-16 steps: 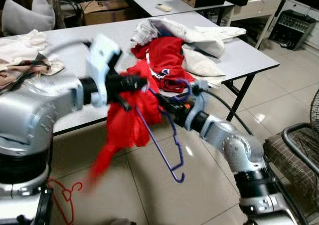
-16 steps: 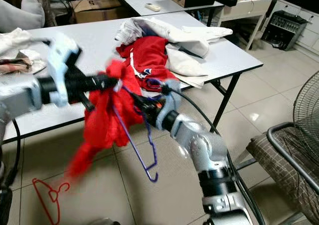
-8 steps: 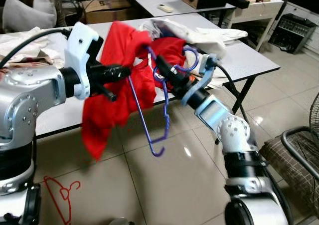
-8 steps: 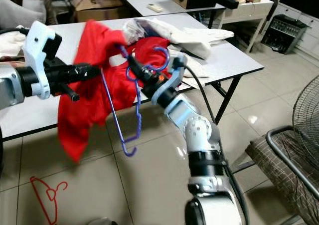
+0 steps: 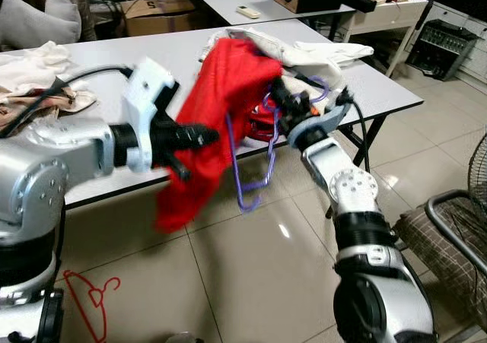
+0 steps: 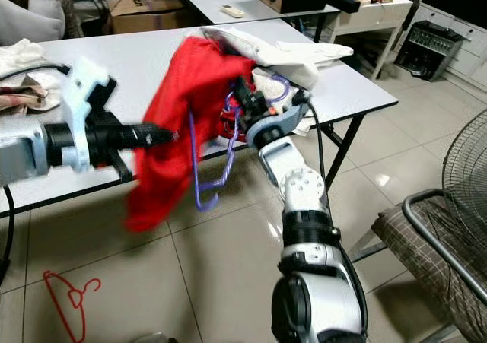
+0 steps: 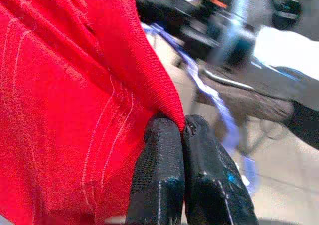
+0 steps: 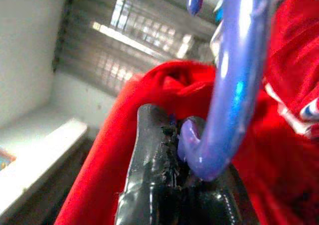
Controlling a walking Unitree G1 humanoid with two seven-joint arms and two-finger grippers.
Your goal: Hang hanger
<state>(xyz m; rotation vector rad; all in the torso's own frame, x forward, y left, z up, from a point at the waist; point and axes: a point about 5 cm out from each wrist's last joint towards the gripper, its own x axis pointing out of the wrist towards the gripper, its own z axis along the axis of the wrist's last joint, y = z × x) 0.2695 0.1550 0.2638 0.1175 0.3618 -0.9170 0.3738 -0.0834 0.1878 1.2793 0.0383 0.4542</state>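
- While the head views give the whole scene, the left wrist view shows the left gripper (image 7: 182,130) with its two black fingers (image 7: 157,170) pressed together on a fold of the red garment (image 7: 65,100).
- From the head views, that garment (image 5: 217,107) hangs in the air between the two grippers, above the tiled floor (image 5: 251,282), its lower end drooping below the left gripper (image 5: 209,135).
- Up close in the right wrist view, the right gripper (image 8: 174,135) pinches the purple hanger (image 8: 234,75) at a bend of its wire, red cloth just behind.
- Seen from the head, the hanger (image 5: 255,172) dangles below the right gripper (image 5: 278,100), beside the garment, with one shoulder end lowest.
- Both silver arms reach forward and inward; the right forearm angles up toward the white table (image 5: 380,84).
- Beyond the right gripper, a pile of white clothes (image 5: 312,54) lies on the table.
- Near the robot's left side, a red hanger (image 5: 95,293) lies on the floor.
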